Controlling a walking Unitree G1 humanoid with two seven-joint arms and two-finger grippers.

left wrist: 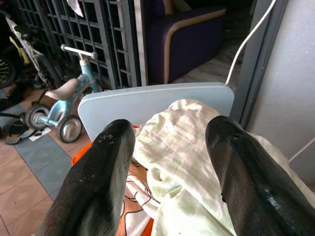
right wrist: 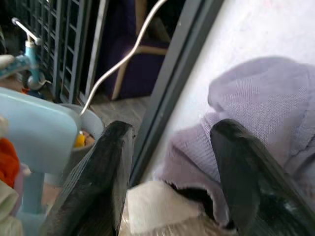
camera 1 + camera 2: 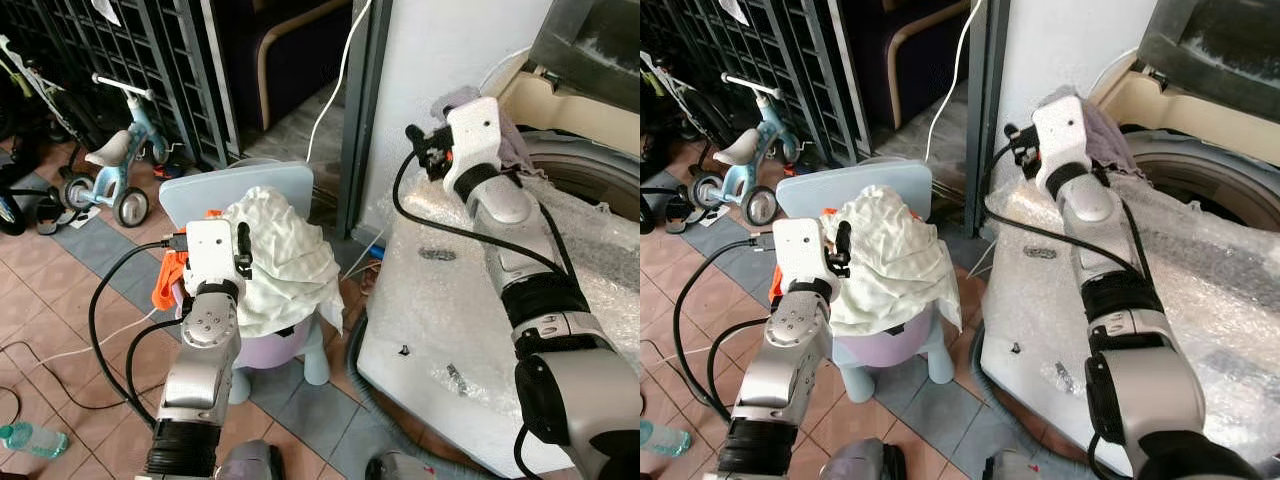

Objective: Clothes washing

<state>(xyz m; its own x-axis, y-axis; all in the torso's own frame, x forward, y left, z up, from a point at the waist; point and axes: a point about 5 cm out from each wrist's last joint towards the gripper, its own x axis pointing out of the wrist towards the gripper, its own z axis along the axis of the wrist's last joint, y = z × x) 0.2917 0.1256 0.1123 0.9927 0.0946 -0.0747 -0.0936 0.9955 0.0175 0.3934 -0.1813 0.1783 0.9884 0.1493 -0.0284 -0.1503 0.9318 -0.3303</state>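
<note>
A pile of clothes lies on a small light-blue chair (image 3: 200,192): a pale green-white cloth (image 3: 283,252) on top and an orange garment (image 3: 163,282) under it. My left gripper (image 1: 170,132) hovers just above the near side of this pile, open, with nothing between its fingers. A grey-lilac cloth (image 2: 256,98) hangs over the rim of the top-loading washing machine (image 3: 592,172). My right gripper (image 2: 171,133) is raised at that rim, open, with the cloth (image 3: 516,146) lying against one finger and partly in the gap.
Bubble wrap (image 3: 450,285) covers the washer's top. A child's tricycle (image 3: 115,172) and a black metal gate (image 3: 130,50) stand to the left. A white cable (image 3: 335,80) hangs by the door frame. A plastic bottle (image 3: 30,438) lies on the tiled floor.
</note>
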